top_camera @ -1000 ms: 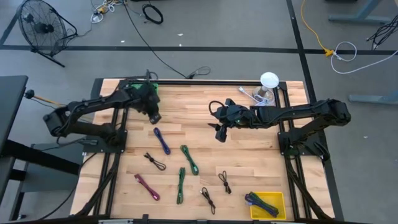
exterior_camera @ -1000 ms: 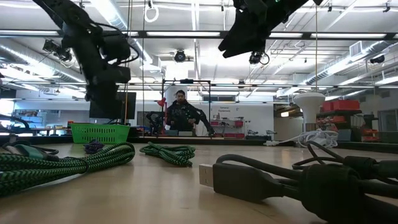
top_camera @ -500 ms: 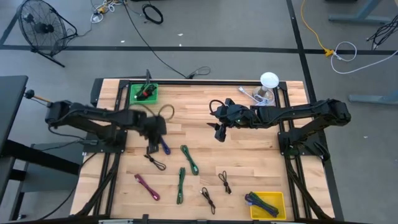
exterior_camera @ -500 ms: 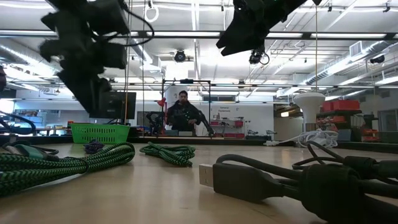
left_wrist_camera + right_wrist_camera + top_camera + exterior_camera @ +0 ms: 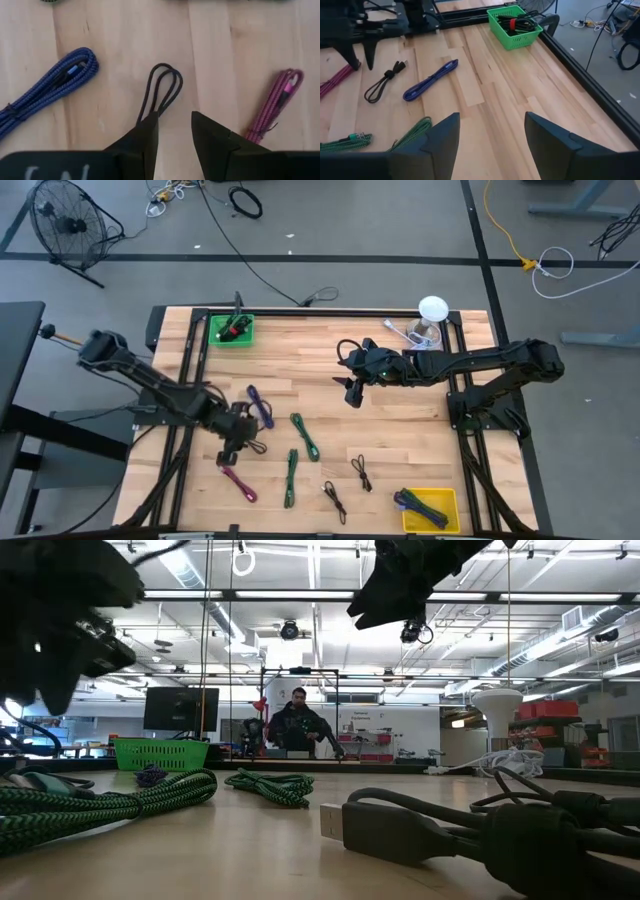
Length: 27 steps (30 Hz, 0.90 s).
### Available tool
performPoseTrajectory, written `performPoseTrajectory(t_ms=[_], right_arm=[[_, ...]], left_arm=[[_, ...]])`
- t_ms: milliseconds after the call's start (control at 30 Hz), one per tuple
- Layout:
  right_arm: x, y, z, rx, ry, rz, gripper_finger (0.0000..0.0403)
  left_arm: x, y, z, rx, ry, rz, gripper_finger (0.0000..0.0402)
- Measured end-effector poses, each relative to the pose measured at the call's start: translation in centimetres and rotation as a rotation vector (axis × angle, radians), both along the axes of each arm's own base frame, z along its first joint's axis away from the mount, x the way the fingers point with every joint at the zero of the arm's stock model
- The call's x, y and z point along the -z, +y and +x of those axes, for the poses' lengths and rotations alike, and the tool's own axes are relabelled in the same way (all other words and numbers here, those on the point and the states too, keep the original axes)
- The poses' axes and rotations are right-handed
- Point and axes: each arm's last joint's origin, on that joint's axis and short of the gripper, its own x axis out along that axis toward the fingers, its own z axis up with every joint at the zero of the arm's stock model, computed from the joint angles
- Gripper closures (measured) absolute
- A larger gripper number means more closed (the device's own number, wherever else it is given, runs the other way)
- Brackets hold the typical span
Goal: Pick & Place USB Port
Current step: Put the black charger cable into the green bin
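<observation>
Grey floor (image 5: 330,225) with a fan (image 5: 65,220) and loose cords; a person (image 5: 298,725) sits beyond, perhaps at a desk.

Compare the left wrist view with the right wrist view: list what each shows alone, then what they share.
Only the left wrist view: the left gripper seen from behind its own open fingers, poised over the black cable.

Only the right wrist view: the green basket with cables inside, the green cable, the table's dark edge rail, the room floor beyond it, and the right gripper's own open fingers.

Both: the wooden table, the black cable, the blue cable and the pink cable.
</observation>
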Motion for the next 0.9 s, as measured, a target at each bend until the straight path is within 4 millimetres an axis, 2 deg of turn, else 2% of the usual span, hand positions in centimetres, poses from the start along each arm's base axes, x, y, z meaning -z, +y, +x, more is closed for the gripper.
performPoseTrajectory(t_ms=[167, 400, 667, 900], right_arm=[[0.0, 0.0, 0.0, 0.015, -0.01, 0.024, 0.0179], [-0.2, 0.0, 0.1, 0.013, -0.032, 0.022, 0.0179], [-0.2, 0.0, 0.1, 0.012, -0.035, 0.022, 0.0179], [-0.2, 0.0, 0.1, 0.012, -0.035, 0.022, 0.0179]], left_arm=[[0.2, -0.7, -0.8, -0.019, 0.005, 0.08, 0.028], [0.3, -0.7, -0.9, -0.005, 0.01, 0.111, 0.028], [2.7, -1.1, -0.2, 0.034, 0.095, 0.211, 0.0277], [3.9, -1.3, 0.2, 0.072, 0.136, 0.252, 0.0224]])
